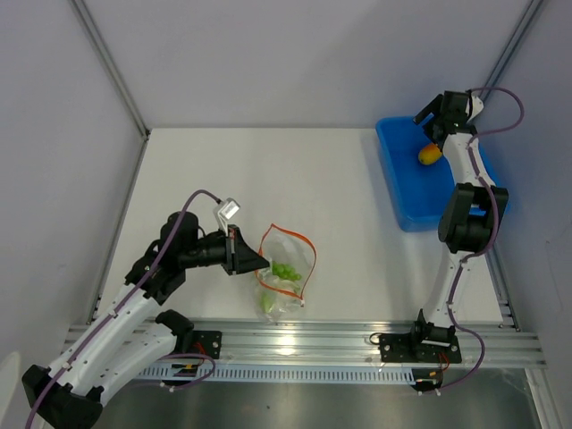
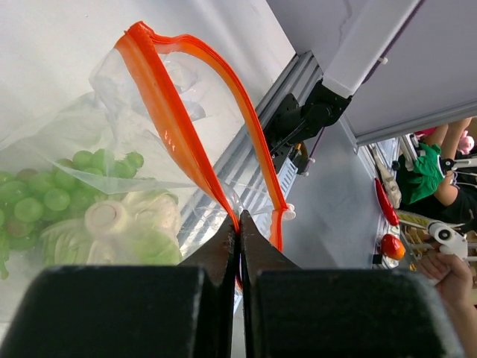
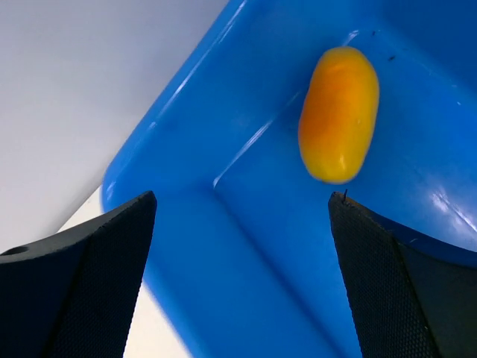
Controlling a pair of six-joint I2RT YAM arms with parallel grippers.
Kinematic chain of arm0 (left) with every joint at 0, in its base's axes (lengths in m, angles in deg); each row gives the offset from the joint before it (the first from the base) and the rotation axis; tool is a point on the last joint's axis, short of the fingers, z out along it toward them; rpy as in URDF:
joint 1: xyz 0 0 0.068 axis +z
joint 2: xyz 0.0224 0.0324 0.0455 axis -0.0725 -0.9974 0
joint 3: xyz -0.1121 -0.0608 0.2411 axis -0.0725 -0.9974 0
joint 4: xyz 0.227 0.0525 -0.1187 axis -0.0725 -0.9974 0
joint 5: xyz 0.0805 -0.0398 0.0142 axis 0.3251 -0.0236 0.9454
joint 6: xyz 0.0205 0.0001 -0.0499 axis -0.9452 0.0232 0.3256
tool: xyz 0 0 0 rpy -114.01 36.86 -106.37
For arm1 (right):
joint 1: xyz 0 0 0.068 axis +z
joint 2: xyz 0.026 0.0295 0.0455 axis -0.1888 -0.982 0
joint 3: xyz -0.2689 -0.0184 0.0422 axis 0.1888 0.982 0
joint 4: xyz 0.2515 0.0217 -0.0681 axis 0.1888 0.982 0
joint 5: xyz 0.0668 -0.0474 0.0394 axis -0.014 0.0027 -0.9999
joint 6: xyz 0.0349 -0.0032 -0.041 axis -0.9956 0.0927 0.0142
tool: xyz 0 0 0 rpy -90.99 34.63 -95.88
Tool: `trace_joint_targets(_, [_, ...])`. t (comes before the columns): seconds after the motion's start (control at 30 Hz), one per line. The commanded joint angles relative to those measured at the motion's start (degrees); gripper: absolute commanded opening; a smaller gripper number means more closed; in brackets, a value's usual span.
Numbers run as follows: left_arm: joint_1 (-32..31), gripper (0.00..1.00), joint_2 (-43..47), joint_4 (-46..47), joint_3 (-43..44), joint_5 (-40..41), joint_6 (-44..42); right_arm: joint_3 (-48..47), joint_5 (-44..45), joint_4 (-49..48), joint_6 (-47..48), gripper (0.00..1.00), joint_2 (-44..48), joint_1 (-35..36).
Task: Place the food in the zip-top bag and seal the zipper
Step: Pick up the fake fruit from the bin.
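Note:
The clear zip-top bag [image 1: 286,273] lies near the table's front edge, its orange-red zipper [image 1: 308,246] spread open in a loop. The green cluster [image 1: 284,269] and the cauliflower [image 1: 268,304] are inside it; both show in the left wrist view, cluster [image 2: 45,198] and cauliflower [image 2: 123,227]. My left gripper [image 1: 261,261] is shut on the zipper strip [image 2: 179,142] at the bag's mouth [image 2: 239,224]. The orange-yellow fruit [image 1: 430,155] lies in the blue tray [image 1: 402,192]. My right gripper [image 1: 429,118] is open above the tray's far end, the fruit [image 3: 339,113] just ahead of its fingertips.
The blue tray [image 3: 223,246] sits at the back right of the white table. An aluminium rail [image 1: 313,340] runs along the front edge, close to the bag. Frame posts stand at the back corners.

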Motion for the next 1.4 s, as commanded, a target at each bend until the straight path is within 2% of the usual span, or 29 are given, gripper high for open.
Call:
trace_joint_targets(0.0, [-0.03,0.01,0.54,0.59,1.16,-0.2,-1.09,-7.72,0.63,1.56,-0.8,0.97,-5.98,-0.93])
trace_joint_targets(0.27, [-0.03,0.01,-0.33,2.08,1.94,-0.47,-0.3,-14.15,4.14,3.14,-0.54,0.94,-14.33,-1.1])
trace_joint_targets(0.47, [-0.03,0.0,-3.06,3.22,2.56,-0.82,-1.01,-11.96,4.85,1.83,0.07,0.94,-15.48,-1.19])
trace_joint_targets(0.93, [-0.03,0.01,-3.23,4.01,0.45,-1.17,-0.57,-8.53,6.6,1.21,0.16,0.95,-17.59,-1.89])
trace_joint_targets(1.37, [-0.03,0.01,-4.11,3.4,0.19,-1.0,-1.27,-9.58,6.08,-2.04,2.18,0.95,-22.24,-2.68])
